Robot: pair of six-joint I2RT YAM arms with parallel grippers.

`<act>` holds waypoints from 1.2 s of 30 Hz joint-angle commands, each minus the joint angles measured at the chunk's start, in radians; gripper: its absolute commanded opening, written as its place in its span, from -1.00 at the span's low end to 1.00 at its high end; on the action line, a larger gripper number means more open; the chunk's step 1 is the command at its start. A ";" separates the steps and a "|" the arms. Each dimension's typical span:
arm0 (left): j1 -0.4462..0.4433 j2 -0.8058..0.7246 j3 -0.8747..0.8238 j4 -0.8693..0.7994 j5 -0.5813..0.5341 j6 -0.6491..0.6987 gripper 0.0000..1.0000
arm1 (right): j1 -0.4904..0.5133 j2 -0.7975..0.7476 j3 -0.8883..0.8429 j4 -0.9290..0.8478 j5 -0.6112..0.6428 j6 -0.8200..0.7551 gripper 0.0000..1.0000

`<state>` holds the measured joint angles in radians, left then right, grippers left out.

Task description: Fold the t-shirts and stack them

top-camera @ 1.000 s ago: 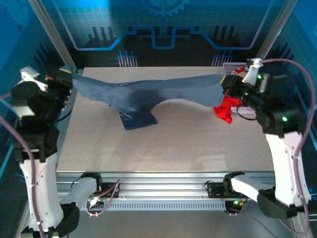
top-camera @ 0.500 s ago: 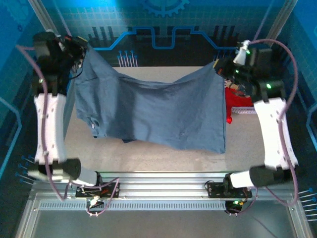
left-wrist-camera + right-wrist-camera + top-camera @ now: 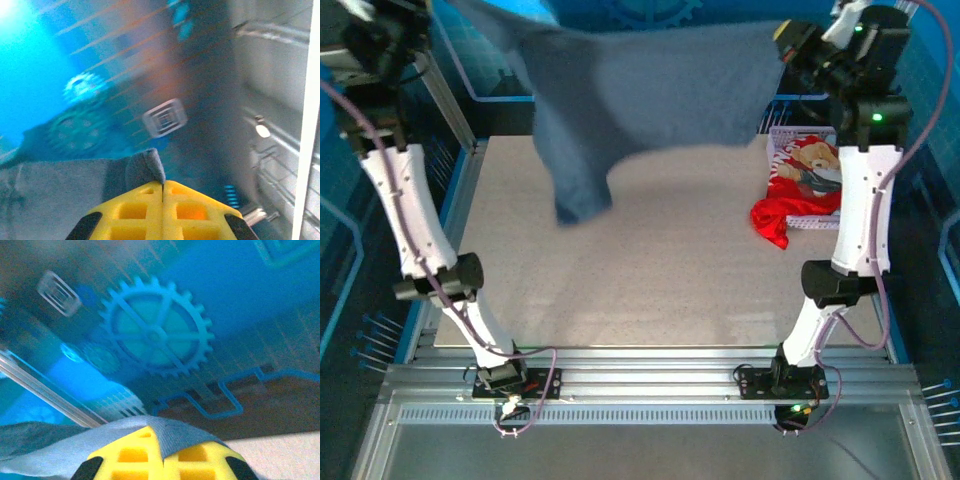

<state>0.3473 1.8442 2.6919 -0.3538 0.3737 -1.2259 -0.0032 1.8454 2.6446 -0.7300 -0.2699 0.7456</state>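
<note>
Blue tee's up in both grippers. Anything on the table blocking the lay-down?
Nothing visible does. The table under the blue t-shirt is bare; the red t-shirt spills from the basket at the right edge, beside the landing area. Left gripper and right gripper are shut on the cloth.

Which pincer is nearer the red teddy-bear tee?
Right. The right pincer holds a slate-blue tee corner high on the same side as the red tee; the left pincer grips the other corner, far across the table.
</note>
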 commanded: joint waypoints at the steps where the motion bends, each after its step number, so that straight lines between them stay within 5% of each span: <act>1: 0.024 -0.173 -0.077 0.157 0.060 -0.051 -1.00 | -0.043 -0.020 0.016 0.067 -0.034 0.055 -1.00; 3: 0.009 -0.284 -0.211 0.056 0.086 -0.004 -1.00 | -0.043 -0.029 -0.018 0.032 -0.057 0.058 -1.00; 6: -0.062 -0.550 -0.661 0.015 0.007 0.108 -1.00 | -0.022 -0.073 -0.190 -0.017 -0.087 0.031 -1.00; 13: -0.106 -1.008 -1.587 -0.218 -0.096 0.205 -1.00 | 0.085 -0.316 -1.061 0.144 -0.026 0.011 -1.00; 17: -0.168 -1.206 -1.961 -0.354 -0.122 0.127 -1.00 | 0.120 -0.287 -1.350 0.132 0.040 -0.006 -1.00; 25: -0.252 -1.498 -2.322 -0.493 -0.020 -0.124 -1.00 | 0.161 -0.089 -1.446 0.036 0.119 -0.046 -1.00; 36: -0.328 -1.383 -2.335 -0.365 -0.042 -0.160 -1.00 | 0.152 -0.175 -1.526 -0.079 0.342 -0.005 -1.00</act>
<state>0.0353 0.4213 0.3550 -0.7826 0.3206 -1.3598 0.1539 1.7164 1.1442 -0.7479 -0.0078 0.7261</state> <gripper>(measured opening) 0.053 0.057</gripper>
